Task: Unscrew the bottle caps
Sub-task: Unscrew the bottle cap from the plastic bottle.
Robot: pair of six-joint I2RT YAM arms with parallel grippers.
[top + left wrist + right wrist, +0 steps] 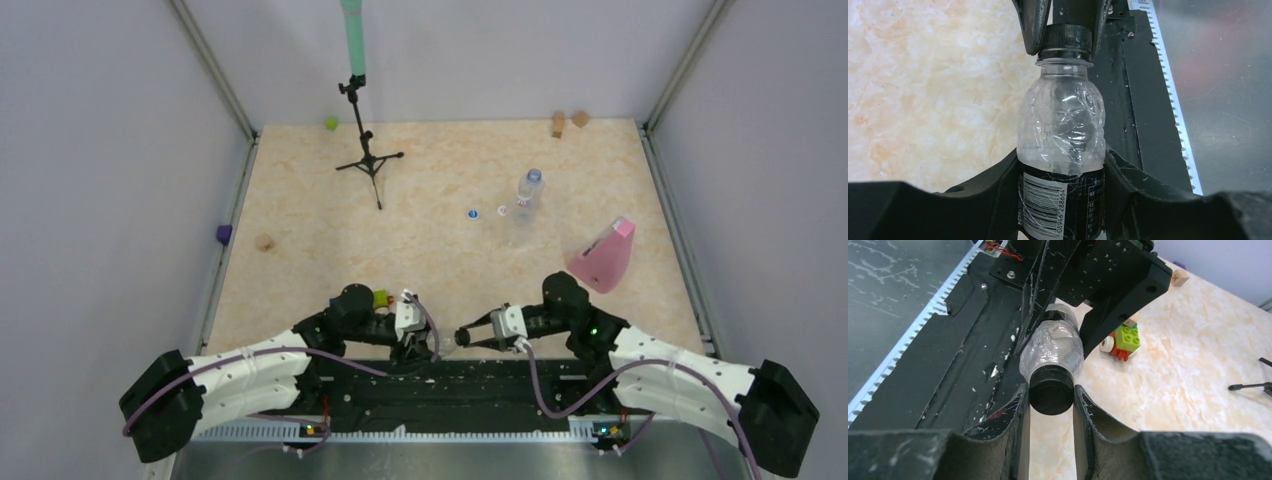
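Right gripper (1050, 396) clamped on black cap (1066, 37) | your left gripper (1062, 167) pinches bottle (1063, 115) at near table edge, cap not yet off | blue cap (472, 213), white cap (502, 211) lie loose by far bottle (527, 195) | black one probably last.

The top external camera hangs high above and behind the black-capped bottle (446, 346), well apart from it, looking down over the table (300, 200) beyond. The left wrist camera sits at that bottle's labelled end and faces along it toward the cap (1066, 36). The right wrist camera sits just beside the cap and faces the opposite way; all three views share the bottle.
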